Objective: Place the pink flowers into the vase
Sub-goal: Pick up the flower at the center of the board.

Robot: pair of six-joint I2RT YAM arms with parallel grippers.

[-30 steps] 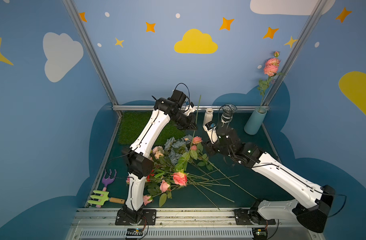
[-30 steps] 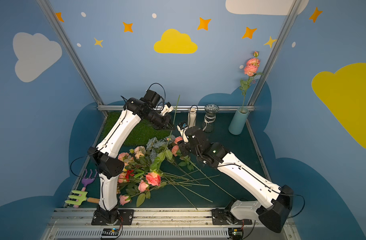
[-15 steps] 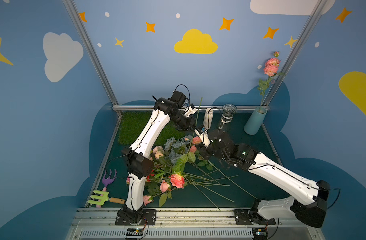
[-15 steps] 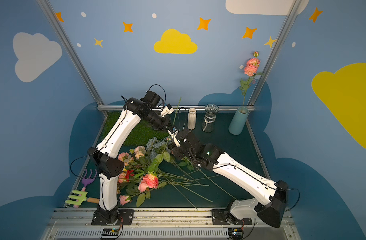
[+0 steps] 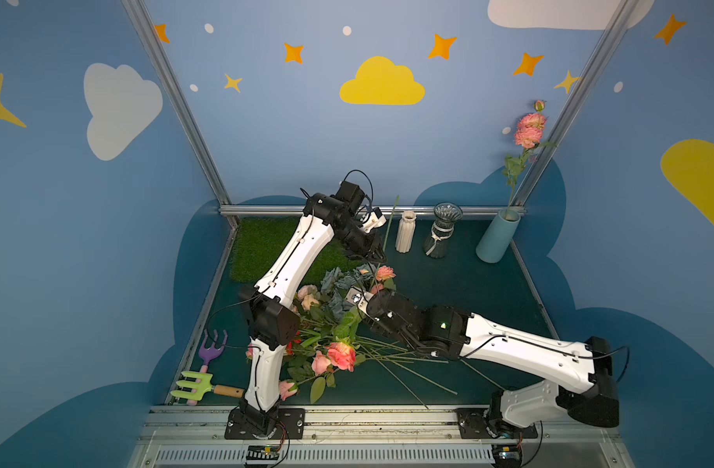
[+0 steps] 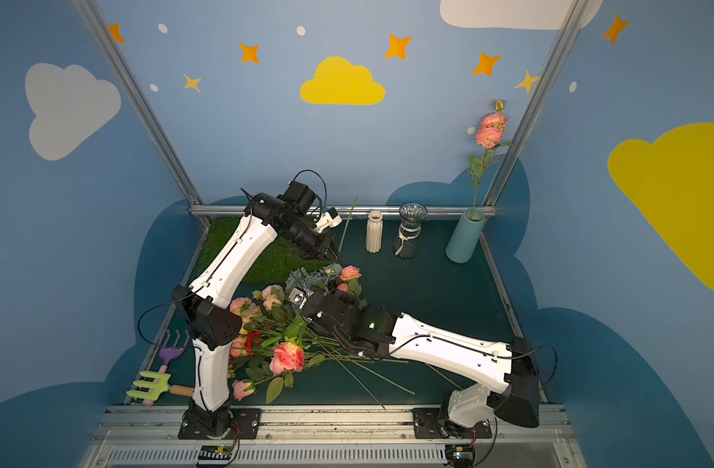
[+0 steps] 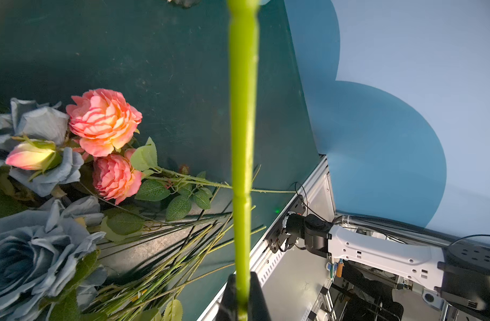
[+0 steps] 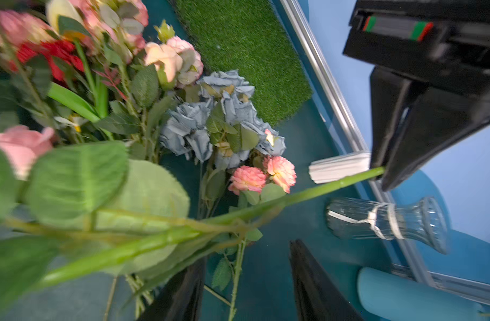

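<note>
Dark green tabletop, pink flowers point(image 5: 341, 354) heaped mid-table. My left gripper point(image 5: 377, 254) is clamped on one green stem point(image 7: 242, 111). The right gripper point(image 8: 246, 261) has its jaws apart and holds nothing. Looks like a handover: right should grab that stem, then head for the teal vase point(image 5: 495, 243).

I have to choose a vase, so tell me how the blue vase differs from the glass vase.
The blue vase is opaque; the glass vase is clear. The blue vase is a plain straight cylinder; the glass vase is ribbed, pinched at the neck, with a white cord tied there. The blue vase holds a pink flower stem; the glass vase is empty. Both stand at the back of the table.
</note>
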